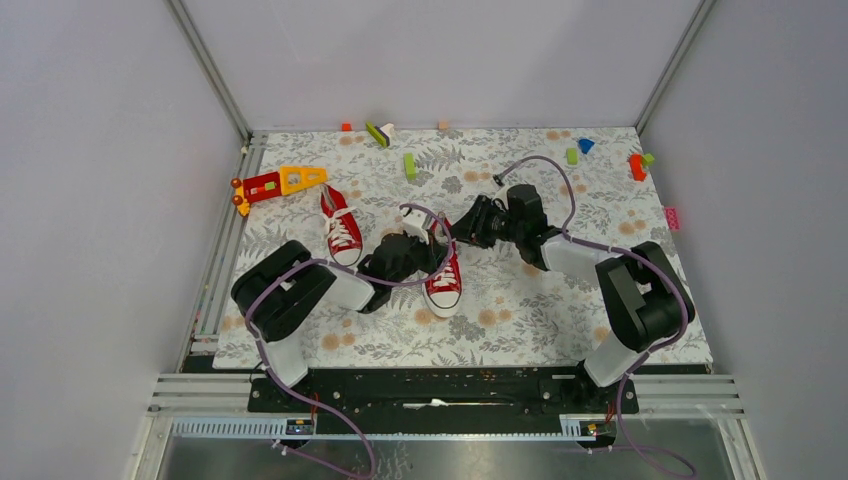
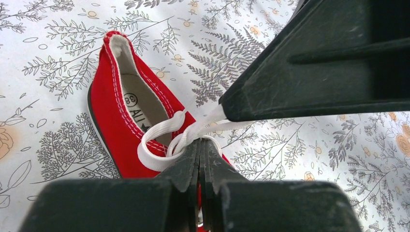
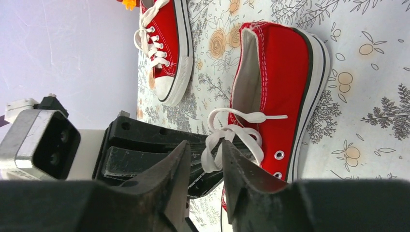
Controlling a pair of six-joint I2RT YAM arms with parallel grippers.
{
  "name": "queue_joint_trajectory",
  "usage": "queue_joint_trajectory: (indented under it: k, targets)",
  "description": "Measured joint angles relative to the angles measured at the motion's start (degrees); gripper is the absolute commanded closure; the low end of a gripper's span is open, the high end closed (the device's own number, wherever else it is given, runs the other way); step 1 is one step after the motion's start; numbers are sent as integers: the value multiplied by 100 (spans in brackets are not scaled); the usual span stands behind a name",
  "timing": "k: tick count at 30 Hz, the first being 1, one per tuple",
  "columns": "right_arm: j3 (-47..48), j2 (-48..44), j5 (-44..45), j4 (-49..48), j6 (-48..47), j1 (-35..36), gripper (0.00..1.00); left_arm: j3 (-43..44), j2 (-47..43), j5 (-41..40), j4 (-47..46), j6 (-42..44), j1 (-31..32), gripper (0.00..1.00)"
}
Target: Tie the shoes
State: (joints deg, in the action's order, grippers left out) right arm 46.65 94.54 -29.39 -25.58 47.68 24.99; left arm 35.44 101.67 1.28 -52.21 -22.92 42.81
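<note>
Floral-print table (image 1: 540, 312) with one red shoe (image 1: 443, 285) at centre frame, left gripper (image 2: 199, 144) pressed together pinching its white lace (image 2: 154, 130), right gripper (image 3: 205, 151) spread around a strand; best closed on it first, then both drawn apart slowly.

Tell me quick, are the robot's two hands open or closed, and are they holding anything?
Left gripper: shut, pinching the white lace.
Right gripper: open, the lace passing between its jaws, not gripped.

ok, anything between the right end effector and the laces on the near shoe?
Nothing visible. The laces already run through the gap of the open right end effector, over the shoe. The left end effector, shut on the laces, sits close beside it.
</note>
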Motion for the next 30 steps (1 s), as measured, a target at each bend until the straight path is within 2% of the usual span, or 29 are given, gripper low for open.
queue_joint_trajectory:
  k: [3,9,10,16,18,30]
  targets:
    - [39,-42,44,129,-127,2,47,2,61,4,-26,-31,-9,100]
    - [-48,-415,184,280,-387,-13,40,2,61,48,-52,-162,-44,100]
    - [-94,-492,190,282,-415,-28,42,2,63,57,-61,-186,-50,100]
    - [-522,-859,302,236,-621,-101,66,2,83,144,-149,-310,-94,100]
    - [-699,-874,341,192,-673,-114,71,2,83,184,-146,-374,-122,100]
    - [-861,-107,210,-216,-776,-74,68,-22,96,352,-190,-660,-234,100]
